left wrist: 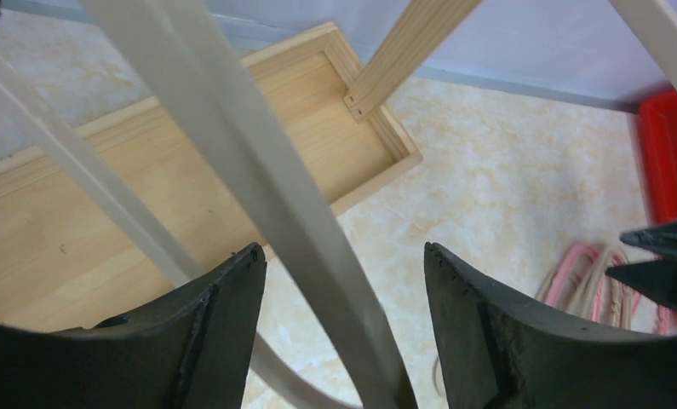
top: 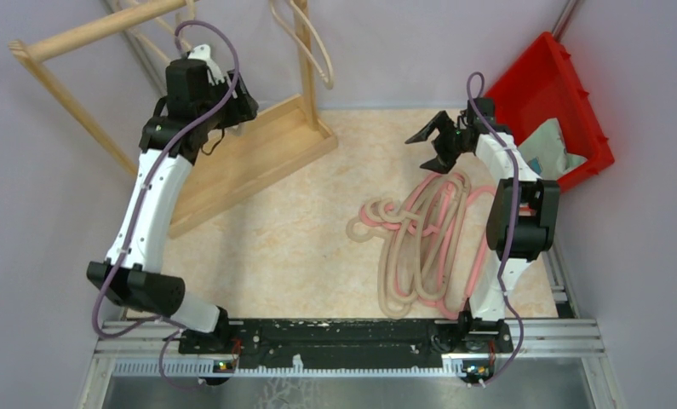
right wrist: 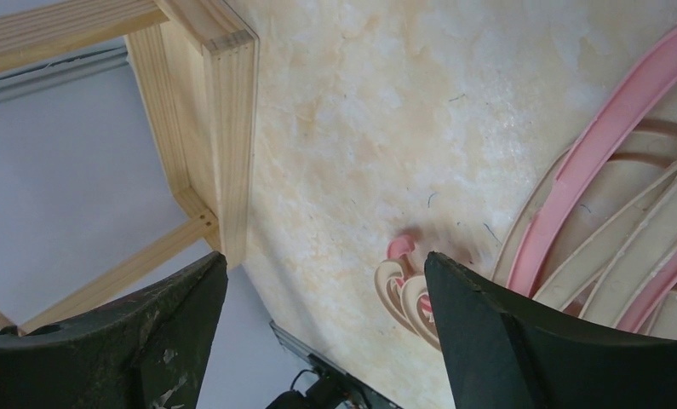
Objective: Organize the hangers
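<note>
A pile of beige and pink hangers (top: 424,243) lies on the table right of centre; it also shows in the right wrist view (right wrist: 611,141), hooks (right wrist: 403,294) toward the left. A beige hanger (top: 311,47) hangs on the wooden rack (top: 249,162). My left gripper (top: 228,100) is raised by the rack, open. A beige hanger bar (left wrist: 258,170) runs between its jaws (left wrist: 343,251) without being clamped, and a second, thinner bar (left wrist: 79,162) lies to the left. My right gripper (top: 431,146) is open and empty above the pile's far end (right wrist: 326,256).
The rack's flat base tray (left wrist: 318,128) and slanted poles (left wrist: 411,51) stand at the back left; its corner shows in the right wrist view (right wrist: 228,128). A red bin (top: 556,94) holding a pale bag (top: 549,146) leans at the back right, by the wall.
</note>
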`<state>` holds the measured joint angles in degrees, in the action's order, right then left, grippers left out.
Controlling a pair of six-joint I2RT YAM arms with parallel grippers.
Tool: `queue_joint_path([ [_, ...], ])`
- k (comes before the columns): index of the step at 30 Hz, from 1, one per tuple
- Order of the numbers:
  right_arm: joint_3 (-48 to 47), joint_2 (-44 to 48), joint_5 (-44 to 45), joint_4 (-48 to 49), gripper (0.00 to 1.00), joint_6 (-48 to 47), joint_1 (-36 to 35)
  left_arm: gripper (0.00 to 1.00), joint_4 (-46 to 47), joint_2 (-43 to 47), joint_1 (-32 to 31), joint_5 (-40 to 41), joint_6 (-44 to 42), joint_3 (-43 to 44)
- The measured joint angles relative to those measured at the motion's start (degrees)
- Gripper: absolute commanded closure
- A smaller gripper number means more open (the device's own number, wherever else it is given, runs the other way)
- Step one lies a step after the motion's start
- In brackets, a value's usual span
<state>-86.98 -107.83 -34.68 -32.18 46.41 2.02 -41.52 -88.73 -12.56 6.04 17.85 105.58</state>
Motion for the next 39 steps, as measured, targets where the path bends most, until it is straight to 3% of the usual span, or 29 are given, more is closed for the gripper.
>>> queue_joint_path([
  [6, 1.14, 0.2, 0.83, -0.22, 0.13, -1.46, -0.02, 0.05, 8.28, 11.02, -0.22, -4.92, -2.71, -12.85],
  [12, 2.89, 0.2, 2.23, -0.48, 0.13, -3.21, -0.02, 0.0, 13.31, 15.39, -0.22, -7.63, -5.11, -18.23],
  [21, 4.76, 0.22, 2.51, -0.42, 0.13, -3.72, -0.02, 0.0, 20.52, 14.25, -0.22, -4.98, -8.39, -19.3],
  [31, 4.76, 0.2, 2.43, -0.33, 0.14, -3.93, -0.02, 0.0, 24.83, 13.53, -0.2, 4.59, -14.4, -19.3],
  [39, 4.7, 0.2, 2.05, -0.26, 0.14, -3.91, -0.02, 0.0, 30.62, 14.47, -0.17, 5.86, -14.88, -22.32],
])
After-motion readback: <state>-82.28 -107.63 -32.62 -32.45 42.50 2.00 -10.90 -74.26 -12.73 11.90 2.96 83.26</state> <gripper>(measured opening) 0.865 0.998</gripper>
